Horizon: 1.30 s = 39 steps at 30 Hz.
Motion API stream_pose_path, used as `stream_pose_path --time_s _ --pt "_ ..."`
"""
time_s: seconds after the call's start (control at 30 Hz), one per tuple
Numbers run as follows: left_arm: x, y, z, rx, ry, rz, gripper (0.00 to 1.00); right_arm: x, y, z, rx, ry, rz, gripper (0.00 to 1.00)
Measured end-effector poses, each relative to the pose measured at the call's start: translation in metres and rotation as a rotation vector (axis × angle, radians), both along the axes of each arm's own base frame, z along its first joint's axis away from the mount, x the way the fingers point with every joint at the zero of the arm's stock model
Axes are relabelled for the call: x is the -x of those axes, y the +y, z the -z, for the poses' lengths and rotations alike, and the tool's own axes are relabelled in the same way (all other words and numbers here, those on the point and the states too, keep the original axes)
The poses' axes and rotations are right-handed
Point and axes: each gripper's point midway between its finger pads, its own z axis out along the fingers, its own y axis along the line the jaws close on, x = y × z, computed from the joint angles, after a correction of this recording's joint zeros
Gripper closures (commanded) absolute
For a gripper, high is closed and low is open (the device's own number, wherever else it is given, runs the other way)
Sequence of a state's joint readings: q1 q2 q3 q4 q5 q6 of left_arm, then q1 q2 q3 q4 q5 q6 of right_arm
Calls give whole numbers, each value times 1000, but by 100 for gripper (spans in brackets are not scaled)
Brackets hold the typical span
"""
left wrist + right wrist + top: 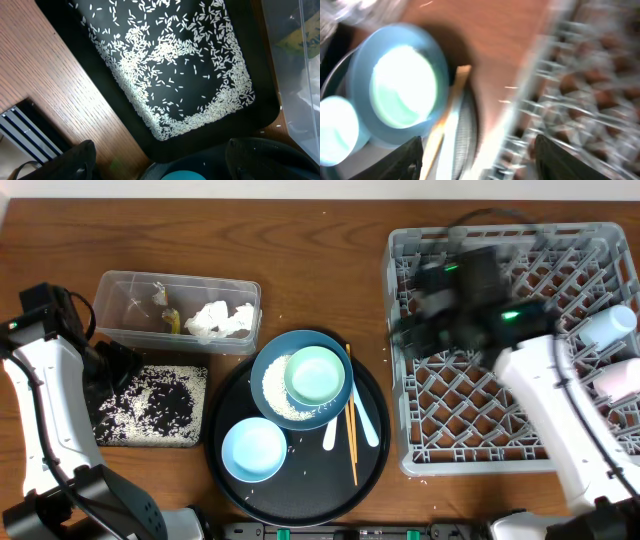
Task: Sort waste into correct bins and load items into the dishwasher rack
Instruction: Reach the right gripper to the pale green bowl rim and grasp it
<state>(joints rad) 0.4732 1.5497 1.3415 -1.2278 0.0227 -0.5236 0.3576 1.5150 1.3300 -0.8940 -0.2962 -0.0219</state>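
Note:
My left gripper (113,366) is open and empty above the flat black tray (105,430), which holds loose white rice (170,65); its fingers frame the view's bottom (170,167). The clear tub (120,282) holds white napkins (222,319) and a yellow wrapper (170,318). My right gripper (428,320), motion-blurred, is open and empty over the grey rack's (500,460) left side; its wrist view (480,167) is blurred. The dark-blue dish (268,385) carries rice and the pale-green bowl (315,373). The light-blue bowl (253,448), two white spoons (367,423) and chopsticks (351,420) lie beside it.
The dish, bowls, spoons and chopsticks sit on a large round black tray (300,485). A white cup (610,325) and a pink cup (620,380) lie at the rack's right edge. The table is brown wood (320,270).

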Motion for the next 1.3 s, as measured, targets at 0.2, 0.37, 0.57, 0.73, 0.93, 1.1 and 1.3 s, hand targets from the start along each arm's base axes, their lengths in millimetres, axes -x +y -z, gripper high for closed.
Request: stream_pose_path --time_s 0.2,0.37,0.57,0.73,0.93,1.1,1.3 --pt "0 0 0 0 0 0 16 31 68 20 17 33 -160 37" --pt "1 0 0 1 2 0 16 40 104 59 67 80 -201 40" --pt "1 0 0 2 3 0 16 30 114 96 136 94 -153 41" --pt "1 0 0 2 4 0 15 17 112 116 182 79 -108 41" --pt "1 0 0 2 4 0 16 12 109 125 213 73 -89 41" --pt "1 0 0 2 4 0 16 12 108 128 219 77 -87 41" --pt "1 0 0 2 4 0 16 12 108 128 218 76 -87 39"
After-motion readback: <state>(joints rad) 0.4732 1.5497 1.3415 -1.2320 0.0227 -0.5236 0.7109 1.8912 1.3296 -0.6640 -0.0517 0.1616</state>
